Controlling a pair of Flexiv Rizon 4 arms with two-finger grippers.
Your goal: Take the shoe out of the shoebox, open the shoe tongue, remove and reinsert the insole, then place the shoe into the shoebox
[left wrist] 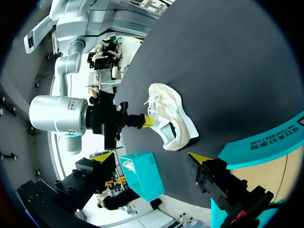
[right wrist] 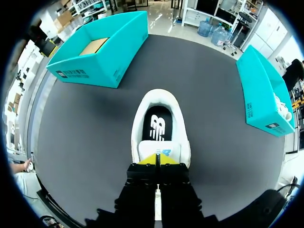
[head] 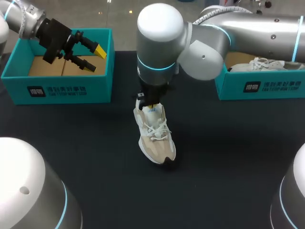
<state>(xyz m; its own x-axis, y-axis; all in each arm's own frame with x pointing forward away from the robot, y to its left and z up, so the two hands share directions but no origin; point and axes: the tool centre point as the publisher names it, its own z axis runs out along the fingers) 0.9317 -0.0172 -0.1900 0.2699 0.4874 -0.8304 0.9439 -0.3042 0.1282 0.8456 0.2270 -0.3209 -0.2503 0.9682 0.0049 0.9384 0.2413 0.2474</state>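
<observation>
The shoe (head: 155, 136) sits mid-table, toe toward 5 o'clock. The right gripper (head: 151, 104) is pinched narrow on its tongue (right wrist: 159, 151). Pull too hard and I reckon the light shoe lifts or tips instead of opening. Farther off, at 10 o'clock, the left gripper (head: 98, 59) hangs wide over the shoebox (head: 57, 90).

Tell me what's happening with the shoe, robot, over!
Left gripper open, over the left shoebox. Right gripper shut on the tongue. Shoe on the table, nothing blocking.
</observation>
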